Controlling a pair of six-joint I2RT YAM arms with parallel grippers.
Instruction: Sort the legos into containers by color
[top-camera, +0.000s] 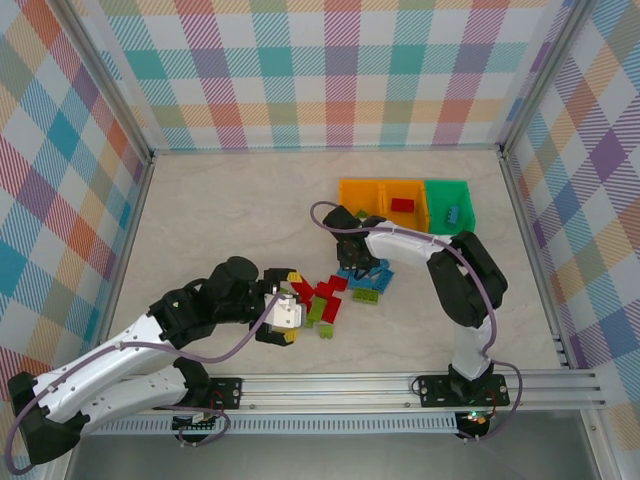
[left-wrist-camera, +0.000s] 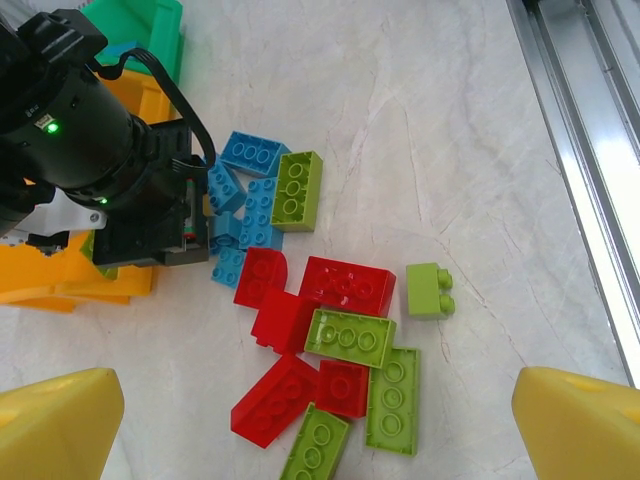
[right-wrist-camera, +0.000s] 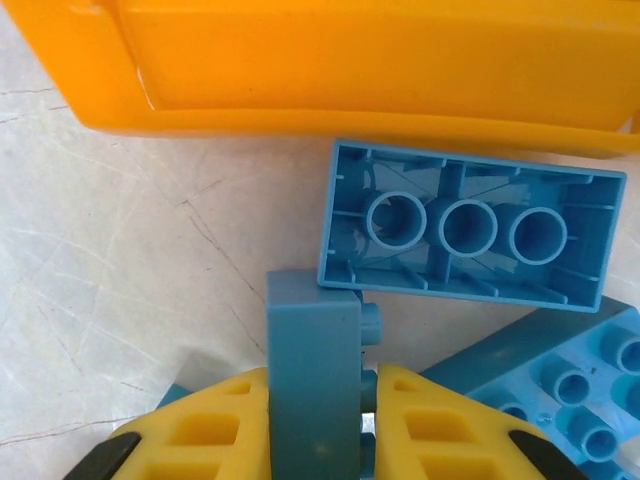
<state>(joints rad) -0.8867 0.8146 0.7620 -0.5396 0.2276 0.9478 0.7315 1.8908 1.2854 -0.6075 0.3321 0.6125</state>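
While my right tool (right-wrist-camera: 315, 400) is clamping: I am gripping one light blue brick (right-wrist-camera: 310, 370) between the yellow fingers (right-wrist-camera: 440, 435), and the jaws are pressing on its two sides.
Neighbour brick: an upturned blue brick (right-wrist-camera: 465, 225) is lying just ahead of the held one, showing its hollow underside and sitting close against an orange wall (right-wrist-camera: 350, 60).
Left tool (top-camera: 288, 308): I am keeping it released, with the jaws spread wide, hovering over the near edge of the pile.
Legos (left-wrist-camera: 345, 285): they are lying clustered on the bench (top-camera: 220, 220) between my two tools. The red and lime green ones are nearer my left tool and the blue ones (left-wrist-camera: 250, 200) are bunching under my right tool.
Stray piece: one small lime green brick (left-wrist-camera: 430, 290) is sitting just apart from the red ones.
Containers: three joined bins are standing in a row just beyond the pile, namely the left orange bin (top-camera: 342, 195), the middle orange bin (top-camera: 405, 182) and the green bin (top-camera: 447, 182) at the right end.
Contents: a red brick (top-camera: 403, 205) is resting in the middle orange bin, and a blue brick (top-camera: 455, 213) is resting in the green bin.
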